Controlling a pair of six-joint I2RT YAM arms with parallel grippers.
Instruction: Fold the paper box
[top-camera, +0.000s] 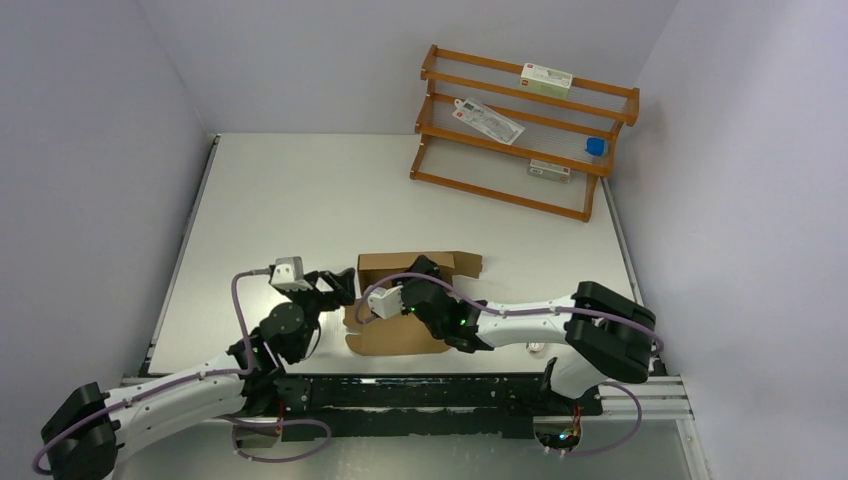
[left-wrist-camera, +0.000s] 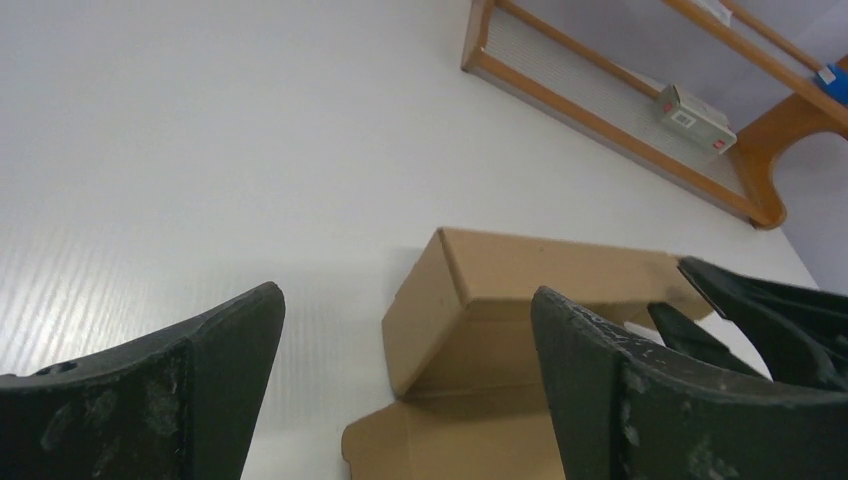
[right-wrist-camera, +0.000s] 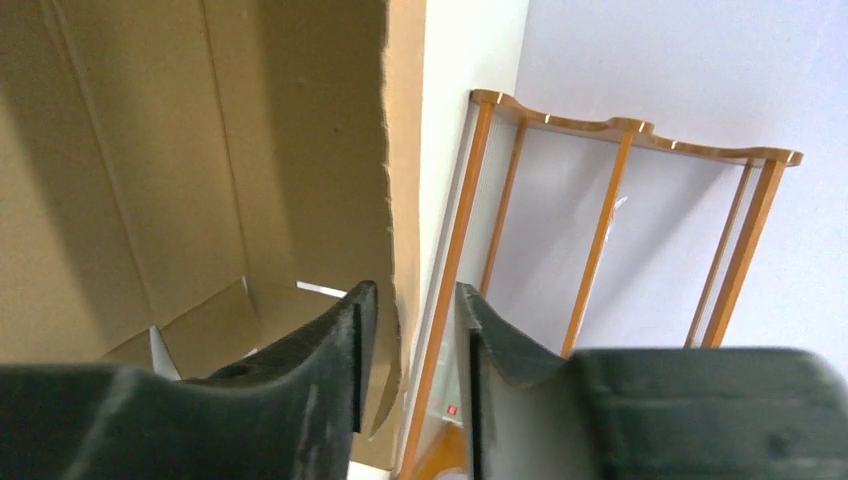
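While my left fingers (left-wrist-camera: 150, 390) stand wide open and hold nothing, just beside the left end of the box (left-wrist-camera: 470, 300), my right fingers (right-wrist-camera: 310, 370) are almost closed over the top edge of one raised wall. I judge that they do not pinch it. The box sits close to the arm bases, between the two arms. It is half formed, with some walls up and one flap flat toward me.

My first worry is a pinch there. It would take only the rim, so a sideways pull could tear the wall, or bend it away from its fold line. The wall could also slip out. The box looks light and the surface (top-camera: 300, 200) looks slick, so a push from the left may slide the box and not fold it. An open left finger could also catch the flat flap.

The cardboard is plain brown, matte and thin, with straight scored lines and one finely jagged cut edge. The surface is white, with faint ribs and a soft shine. Far behind, well apart, stands a rack (top-camera: 500, 195) of orange-brown wooden rails.
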